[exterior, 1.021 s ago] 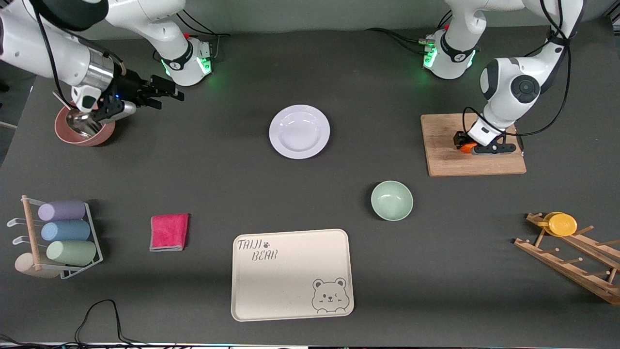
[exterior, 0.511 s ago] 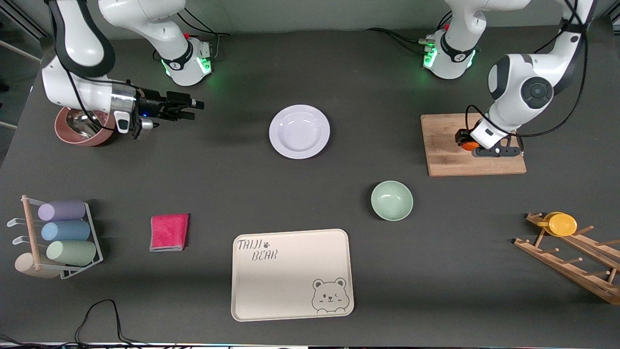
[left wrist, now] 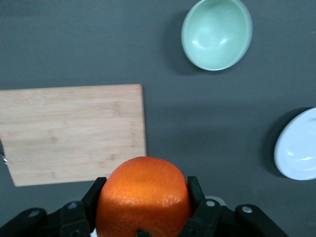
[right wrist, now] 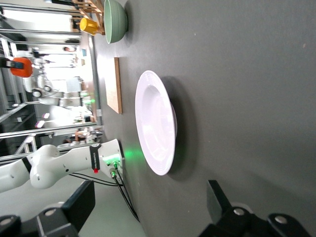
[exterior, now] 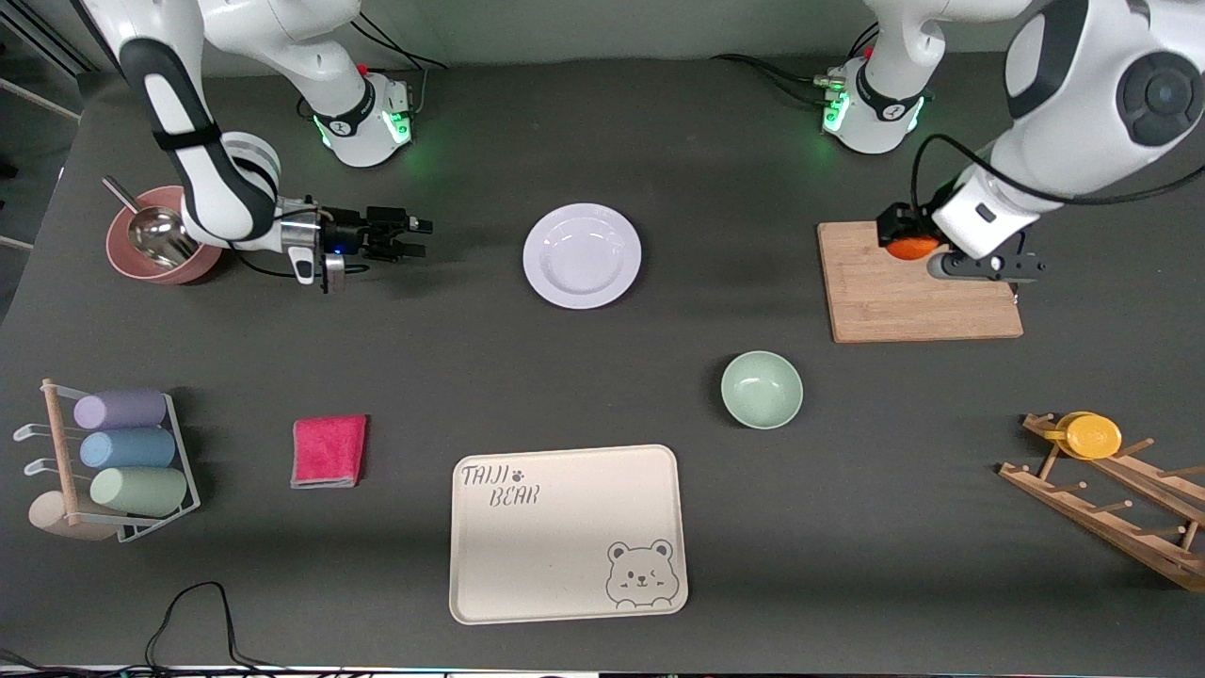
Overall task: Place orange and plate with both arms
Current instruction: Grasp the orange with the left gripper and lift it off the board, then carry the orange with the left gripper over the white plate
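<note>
My left gripper point(exterior: 908, 247) is shut on the orange point(exterior: 911, 248) and holds it in the air over the wooden cutting board point(exterior: 918, 292); in the left wrist view the orange point(left wrist: 143, 197) sits between the two black fingers. The lavender-white plate point(exterior: 582, 255) lies flat on the table's middle, toward the arms' bases; it also shows in the right wrist view point(right wrist: 155, 128) and the left wrist view point(left wrist: 297, 145). My right gripper point(exterior: 419, 236) is open and empty, held low and level, pointing at the plate from the right arm's end, still apart from it.
A mint-green bowl point(exterior: 762, 389) and a cream bear tray point(exterior: 568, 532) lie nearer the camera than the plate. A pink bowl with a metal scoop point(exterior: 160, 240), a red cloth point(exterior: 329, 450), a cup rack point(exterior: 113, 463) and a wooden rack with a yellow mug point(exterior: 1092, 436) stand around.
My left gripper has lifted the orange off the cutting board. My right gripper has swung down from over the pink bowl and moved toward the plate.
</note>
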{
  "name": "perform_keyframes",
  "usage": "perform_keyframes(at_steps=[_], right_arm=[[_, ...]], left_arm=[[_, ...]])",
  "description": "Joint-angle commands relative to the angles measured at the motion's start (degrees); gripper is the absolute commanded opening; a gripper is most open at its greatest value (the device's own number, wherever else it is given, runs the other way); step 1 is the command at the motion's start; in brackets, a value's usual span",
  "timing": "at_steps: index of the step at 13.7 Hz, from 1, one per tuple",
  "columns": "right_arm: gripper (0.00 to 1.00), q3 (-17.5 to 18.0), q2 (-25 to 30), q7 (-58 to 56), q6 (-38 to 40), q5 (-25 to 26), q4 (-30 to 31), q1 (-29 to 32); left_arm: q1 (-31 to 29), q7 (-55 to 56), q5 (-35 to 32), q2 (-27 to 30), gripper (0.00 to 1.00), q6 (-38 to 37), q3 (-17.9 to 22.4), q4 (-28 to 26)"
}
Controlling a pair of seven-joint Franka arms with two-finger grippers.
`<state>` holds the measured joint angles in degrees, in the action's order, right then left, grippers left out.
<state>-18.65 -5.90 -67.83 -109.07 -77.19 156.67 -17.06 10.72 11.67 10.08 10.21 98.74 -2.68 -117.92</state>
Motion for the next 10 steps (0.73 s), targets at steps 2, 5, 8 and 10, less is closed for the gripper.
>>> perform_keyframes(at_steps=[2,5,8,10], right_arm=[[1.0,-0.34,-11.22,-11.61,5.26,-7.7,-2.07,-0.43],[1.0,-0.16,-13.26,-11.89,5.8,-7.89,-2.95,-0.44],[1.0,0.1,-14.49,-11.8,5.8,-7.89,-3.3,-0.44],[1.0,0.11,-14.84,-11.8,5.8,-7.89,-3.3,-0.44]], left_arm=[[0.09,15.35,5.03,-1.68,0.0,-3.47,-10.11,7.6],[0.09,32.39,4.77,-3.96,0.0,1.16,-22.16,10.42],[0.18,43.4,3.81,-7.47,0.0,9.33,-30.25,10.43],[0.35,51.48,-2.57,-11.16,0.0,14.09,-36.84,10.43]])
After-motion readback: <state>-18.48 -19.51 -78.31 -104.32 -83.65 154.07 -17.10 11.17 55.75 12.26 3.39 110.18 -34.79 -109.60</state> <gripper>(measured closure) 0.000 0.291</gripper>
